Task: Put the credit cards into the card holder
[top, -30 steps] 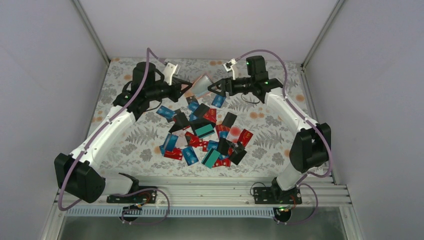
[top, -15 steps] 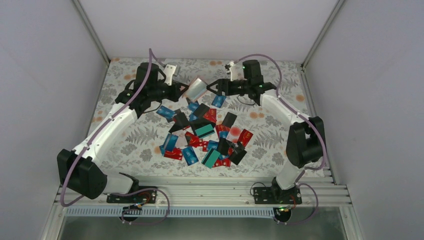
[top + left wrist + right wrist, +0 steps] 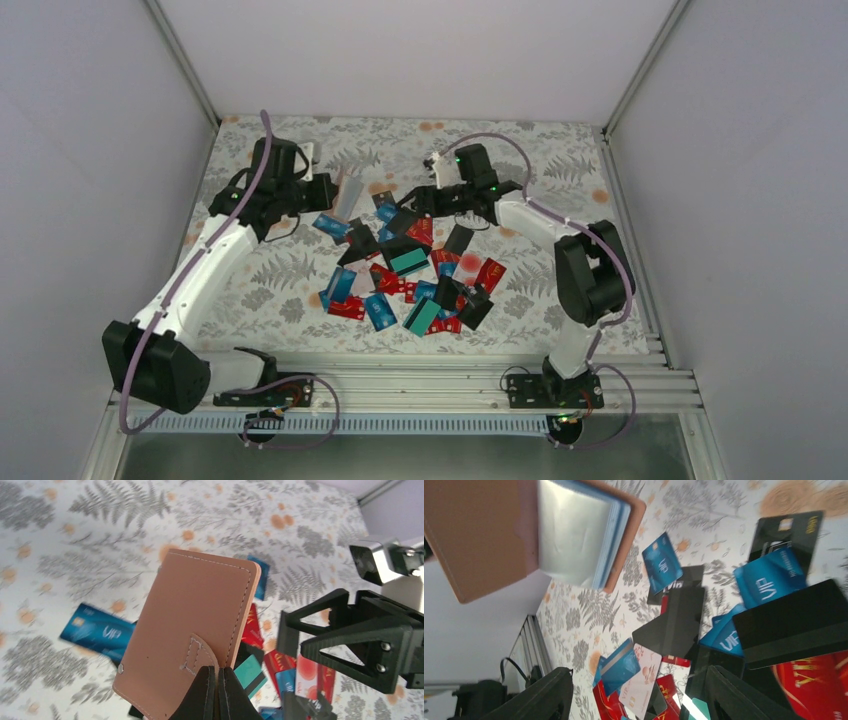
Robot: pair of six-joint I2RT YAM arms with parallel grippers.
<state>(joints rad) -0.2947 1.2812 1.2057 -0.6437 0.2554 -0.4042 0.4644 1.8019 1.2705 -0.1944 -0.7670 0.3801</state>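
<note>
The left gripper [image 3: 216, 674] is pressed together on the lower edge of the card holder [image 3: 195, 625], holding it on end above the worktop [image 3: 560, 150]. Just right of the holder, facing its pocket, the right gripper [image 3: 412, 200] hangs spread and empty. It is the nearer arm to the credit cards [image 3: 410, 270] scattered beyond.

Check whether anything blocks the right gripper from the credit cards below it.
Nothing visible does. The right gripper hangs open above the credit cards, only air between. The card holder is off to its side, pinched in the left gripper.
</note>
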